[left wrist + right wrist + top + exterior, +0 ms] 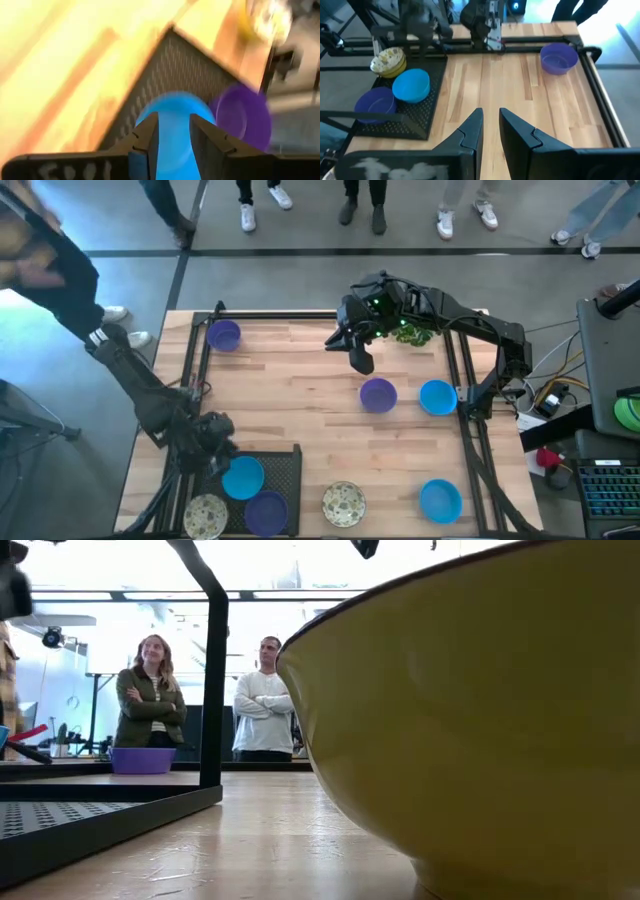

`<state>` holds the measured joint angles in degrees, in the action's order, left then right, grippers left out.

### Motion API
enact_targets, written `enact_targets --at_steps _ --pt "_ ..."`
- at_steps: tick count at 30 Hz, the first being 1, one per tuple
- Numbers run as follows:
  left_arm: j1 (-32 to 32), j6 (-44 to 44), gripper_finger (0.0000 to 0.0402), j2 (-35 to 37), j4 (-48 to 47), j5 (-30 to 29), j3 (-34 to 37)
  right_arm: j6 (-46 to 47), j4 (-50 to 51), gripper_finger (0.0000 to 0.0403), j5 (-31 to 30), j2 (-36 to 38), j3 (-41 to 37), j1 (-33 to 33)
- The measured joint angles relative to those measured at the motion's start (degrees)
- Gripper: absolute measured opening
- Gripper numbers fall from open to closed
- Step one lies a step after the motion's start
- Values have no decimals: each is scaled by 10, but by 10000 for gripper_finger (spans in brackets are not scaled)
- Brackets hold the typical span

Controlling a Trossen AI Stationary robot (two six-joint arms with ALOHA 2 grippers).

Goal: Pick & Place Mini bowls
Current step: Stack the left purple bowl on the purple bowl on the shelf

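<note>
The left tool is hovering released over the blue bowl on the black mat at the bench's near-left corner, likely having dropped it; the right tool is poising, narrowly parted and empty, toward the purple bowl mid-bench.

A robotics lab or demo space. A pale wooden-plank table stands inside a black metal frame. Onlookers watch beside cables.

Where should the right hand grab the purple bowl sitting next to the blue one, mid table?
Pinch the purple bowl by its thin rim from straight above, on the side away from the blue bowl; it sits upright and open, and the right hand is just beyond it.
</note>
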<state>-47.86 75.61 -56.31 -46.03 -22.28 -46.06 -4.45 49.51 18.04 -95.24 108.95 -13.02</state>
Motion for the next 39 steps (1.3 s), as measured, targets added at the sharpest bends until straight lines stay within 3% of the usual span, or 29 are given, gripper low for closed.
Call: enact_targets --at_steps 7,11,19,29,39 --pt "60 0 100 45 -4 -122 0 13 18 57 0 0 0 0" --pt "118 -27 100 61 -6 -153 -1 10 23 57 0 0 0 0" --pt "286 -68 100 69 -6 -149 -5 14 26 57 0 0 0 0" --pt "529 -118 100 66 -15 -69 -18 14 26 57 -1 0 0 -2" --pt "701 -220 100 38 -25 -25 -16 33 15 57 -1 0 0 -4"
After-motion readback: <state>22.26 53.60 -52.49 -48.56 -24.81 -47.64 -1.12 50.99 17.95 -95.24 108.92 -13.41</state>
